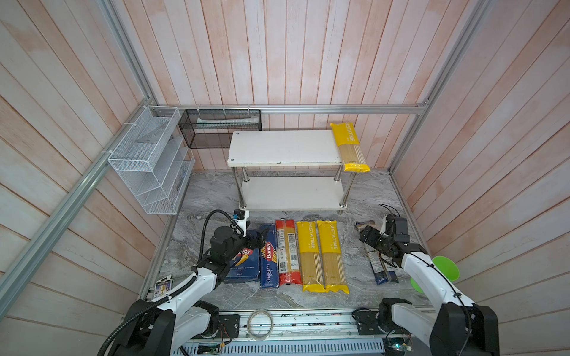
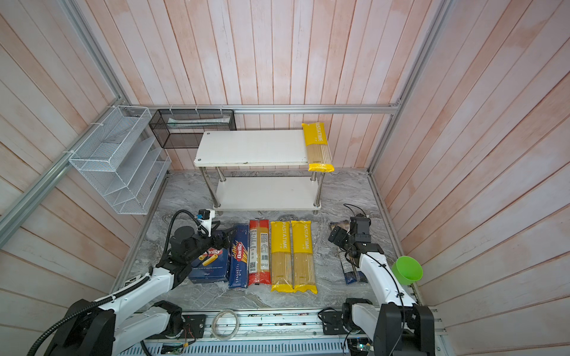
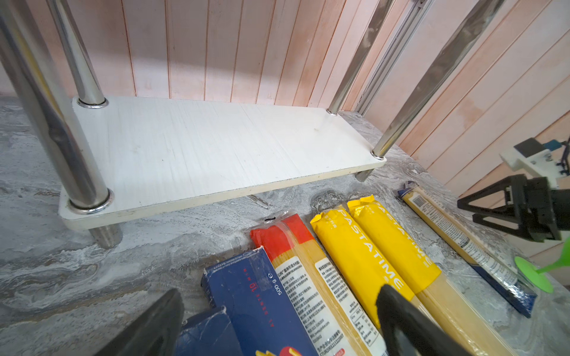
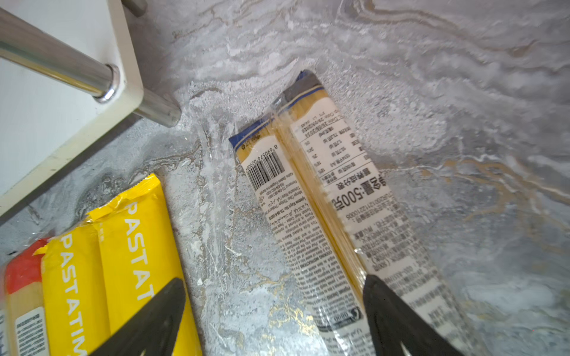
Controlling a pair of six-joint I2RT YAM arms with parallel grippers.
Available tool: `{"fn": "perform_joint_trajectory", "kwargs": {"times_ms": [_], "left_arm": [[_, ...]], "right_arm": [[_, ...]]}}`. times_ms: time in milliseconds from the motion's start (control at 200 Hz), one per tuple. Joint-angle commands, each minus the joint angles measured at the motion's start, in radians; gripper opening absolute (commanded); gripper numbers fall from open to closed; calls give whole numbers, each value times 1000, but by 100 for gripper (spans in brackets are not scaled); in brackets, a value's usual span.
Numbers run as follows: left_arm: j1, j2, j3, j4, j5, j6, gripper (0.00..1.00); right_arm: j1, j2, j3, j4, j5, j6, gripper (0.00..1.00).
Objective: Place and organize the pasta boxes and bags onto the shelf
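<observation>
Grey marbled tabletop; its near edge is in view between the arm bases. The white two-tier shelf stands at the back, and in both top views the lower tier shows in full below the top board.

- **On the shelf:** the shelf-top PASTATIME bag lies across the right end of the top tier and overhangs the front edge.
- **Row on the tabletop in front of the shelf:**
  - Barilla rigatoni box, far end hidden under the left arm
  - Barilla spaghetti box, touching it
  - red-ended clear bag
  - inner PASTATIME bag and outer PASTATIME bag, side by side
- **Apart to the right:** the dark blue and clear bag lies flat, its middle hidden under the right arm.
- **Green plastic cup:** at the right edge, partly behind that arm in a top view.

Left end effector is released, jaws wide apart, above the far ends of the boxes. Its tips show at the bottom of the left wrist view.

Right end effector is released, jaws spread, above the dark blue and clear bag. It does not touch the bag.
</observation>
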Motion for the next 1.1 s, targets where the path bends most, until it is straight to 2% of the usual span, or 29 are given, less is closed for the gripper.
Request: {"fn": "perform_joint_trajectory", "kwargs": {"times_ms": [0, 370, 605, 865, 1095], "left_arm": [[-5, -8, -7, 16, -8, -4, 100], [-5, 14, 5, 13, -1, -5, 100], [-4, 18, 4, 17, -5, -4, 100], [-5, 11, 5, 2, -13, 3, 100], [-5, 18, 2, 13, -7, -3, 100]], "right_arm": [[5, -14, 26, -70, 58, 9, 90], [10, 146, 118, -78, 31, -114, 92], [9, 218, 151, -63, 149, -132, 93], [-5, 288, 116, 10, 112, -124, 94], [-20, 234, 42, 50, -5, -96, 95]]}}
